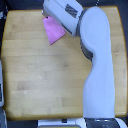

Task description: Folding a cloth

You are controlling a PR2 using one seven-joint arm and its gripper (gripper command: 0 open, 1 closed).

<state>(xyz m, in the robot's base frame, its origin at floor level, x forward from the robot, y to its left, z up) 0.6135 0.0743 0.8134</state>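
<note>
Now the cloth (53, 31) lies flat near the bench's (30, 75) far edge, partly under the arm (97, 60); whether its jaws are wide or closed is hidden.

A light wooden tabletop (35, 70) is filling nearly the whole view, its grain running across in pale and honey-coloured bands. Beyond the tabletop's rounded corners a dark surround (120, 5) is showing, too dim to make out. Soft, even light is falling on the wood. Against the tabletop's left edge, a pale object (1, 87) is showing, cut off by the frame.
</note>
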